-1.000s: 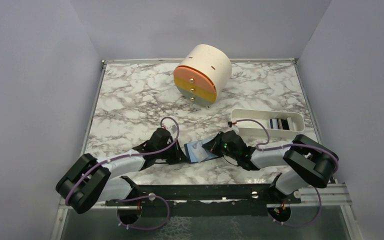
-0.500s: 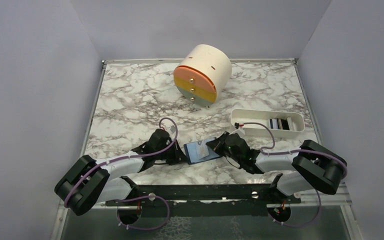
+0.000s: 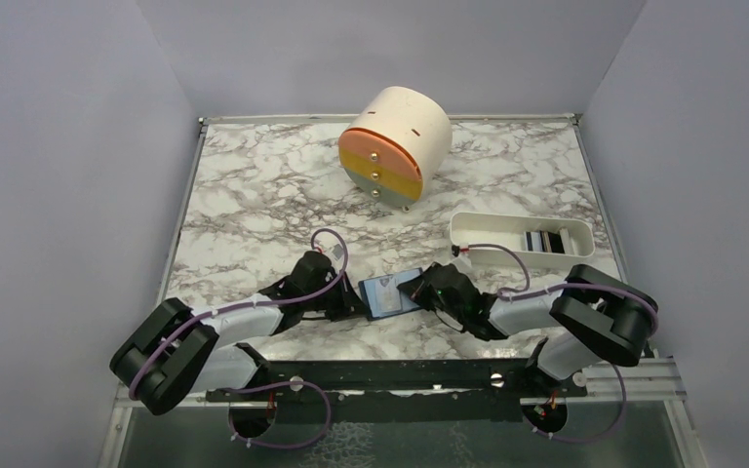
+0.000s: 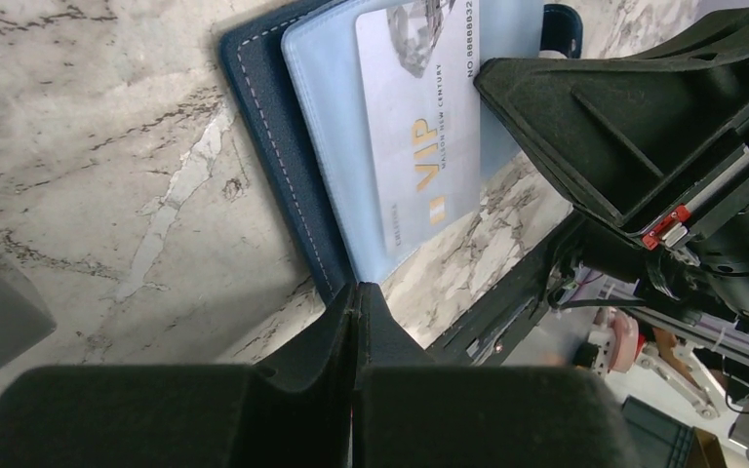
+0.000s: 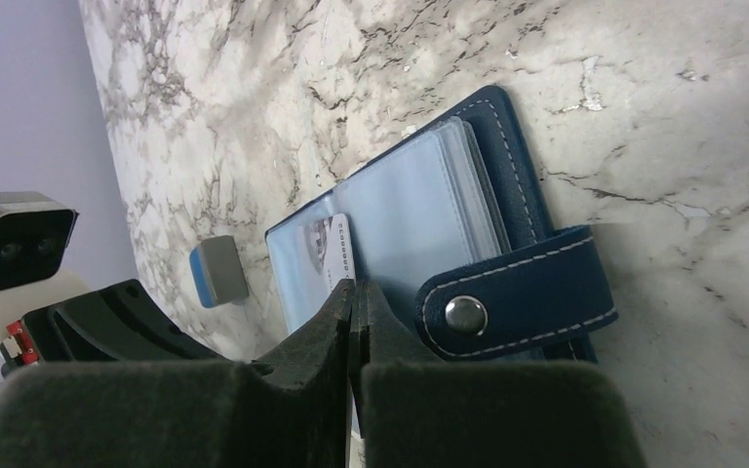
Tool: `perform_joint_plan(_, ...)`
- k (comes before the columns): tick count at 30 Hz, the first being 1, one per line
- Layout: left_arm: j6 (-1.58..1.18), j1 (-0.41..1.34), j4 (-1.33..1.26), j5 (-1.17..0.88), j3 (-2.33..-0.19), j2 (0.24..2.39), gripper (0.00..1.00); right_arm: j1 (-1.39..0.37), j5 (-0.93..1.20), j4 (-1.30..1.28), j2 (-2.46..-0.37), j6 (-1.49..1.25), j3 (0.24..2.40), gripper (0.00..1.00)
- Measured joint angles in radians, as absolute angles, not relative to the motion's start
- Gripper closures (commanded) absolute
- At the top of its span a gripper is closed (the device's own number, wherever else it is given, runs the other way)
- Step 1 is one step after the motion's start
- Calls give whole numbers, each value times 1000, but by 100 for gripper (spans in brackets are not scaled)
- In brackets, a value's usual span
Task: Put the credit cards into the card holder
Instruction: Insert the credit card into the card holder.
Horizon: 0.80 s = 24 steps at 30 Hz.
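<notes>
White marble counter point(image 3: 254, 195), near edge: my left gripper point(image 4: 356, 292), closed tight, touches the navy bifold wallet point(image 4: 263, 127); my right gripper point(image 5: 353, 288), likewise closed, its pale rectangular card point(image 4: 419, 117).

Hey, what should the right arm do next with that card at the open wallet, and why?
Probably nudge the credit card a little deeper across the pale sleeve, toward the left gripper. The shut right gripper meets the card's edge, the card holder lies open, and the left gripper's shut tips sit at its opposite edge, seemingly bracing it.
</notes>
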<state>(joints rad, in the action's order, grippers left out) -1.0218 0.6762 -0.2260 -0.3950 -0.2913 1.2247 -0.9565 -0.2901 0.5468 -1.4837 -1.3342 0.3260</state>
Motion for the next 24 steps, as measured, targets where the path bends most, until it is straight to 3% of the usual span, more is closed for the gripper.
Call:
perform_joint_plan(10, -991, 676, -204, -370, -291, 1233, 100, -957, -237, 546, -1532, -1224, 393, 88)
perform_joint_plan(20, -950, 676, -165, -331, -303, 1232, 95, -960, -170, 484, -1536, -1088, 445, 91)
perform_joint_plan(24, -926, 676, -135, -307, -323, 1232, 95, -960, -153, 438, -1544, -1021, 501, 85)
